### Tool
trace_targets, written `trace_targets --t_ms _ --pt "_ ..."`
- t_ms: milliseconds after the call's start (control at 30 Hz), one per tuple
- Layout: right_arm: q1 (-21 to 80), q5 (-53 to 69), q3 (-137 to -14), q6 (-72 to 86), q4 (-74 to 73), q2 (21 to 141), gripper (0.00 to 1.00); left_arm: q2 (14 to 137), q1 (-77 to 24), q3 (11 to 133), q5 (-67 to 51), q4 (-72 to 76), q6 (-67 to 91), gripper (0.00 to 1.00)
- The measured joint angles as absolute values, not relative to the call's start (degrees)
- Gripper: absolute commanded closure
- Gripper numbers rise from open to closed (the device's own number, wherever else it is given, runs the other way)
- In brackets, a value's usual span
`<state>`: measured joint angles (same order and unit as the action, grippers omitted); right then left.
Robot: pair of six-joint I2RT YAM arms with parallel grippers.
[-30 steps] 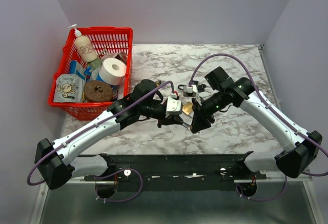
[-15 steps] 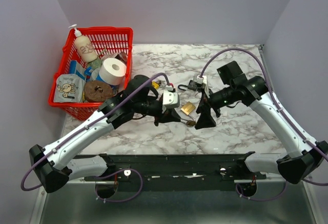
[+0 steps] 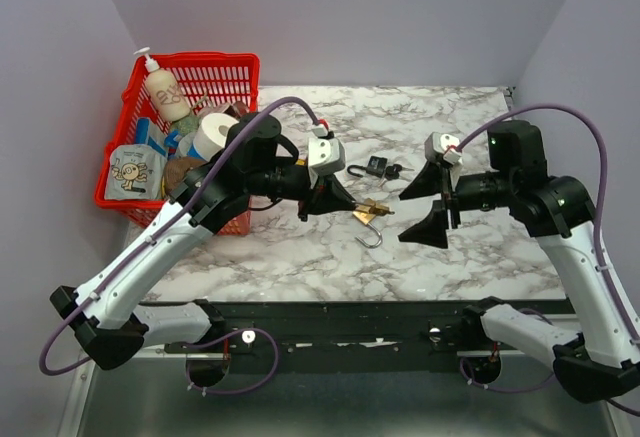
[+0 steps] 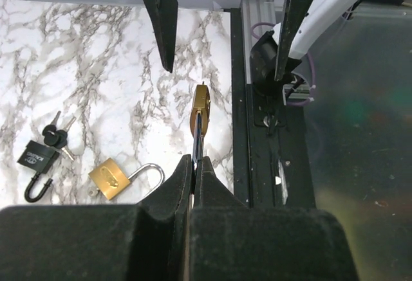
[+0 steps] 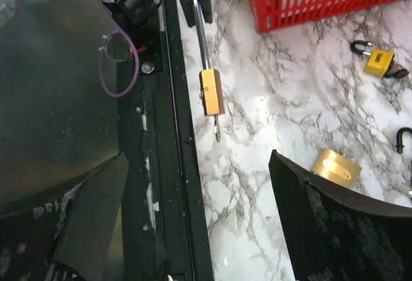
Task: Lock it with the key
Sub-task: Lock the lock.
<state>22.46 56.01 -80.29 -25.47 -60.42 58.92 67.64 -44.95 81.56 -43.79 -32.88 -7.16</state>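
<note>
While the left hand is pinching a small gold metal padlock by its silver bar, the right hand is hanging wide open.

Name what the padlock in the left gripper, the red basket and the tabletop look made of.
Padlock held in the left gripper: brass-looking body, golden satin sheen; silvery steel-like shackle. Basket: likely moulded plastic, uniform glossy red lattice. Tabletop: marble look, grey veins on white, glossy; possibly laminate.
</note>
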Motion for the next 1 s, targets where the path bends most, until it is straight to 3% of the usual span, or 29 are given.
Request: trace_targets --t_ms 267,600,800,1000 --pt "25.3 56.4 -80.9 -26.1 -58.7 63.1 0.23 68.5 -44.9 81.6 -45.0 -32.6 -1.2 1.0" --pt "29.9 55.8 -82.0 -27.0 -57.9 64.7 0.63 69.0 -44.9 79.6 -45.1 -30.1 4.2 1.0" --pt "31.5 54.3 -82.1 -27.7 -57.7 64.9 0.65 69.0 -44.9 78.3 -45.2 -28.4 6.8 1.0" --pt "32.5 53.2 -82.1 -28.3 -57.8 65.6 0.6 69.0 -44.9 77.3 -45.3 -27.8 8.0 1.0"
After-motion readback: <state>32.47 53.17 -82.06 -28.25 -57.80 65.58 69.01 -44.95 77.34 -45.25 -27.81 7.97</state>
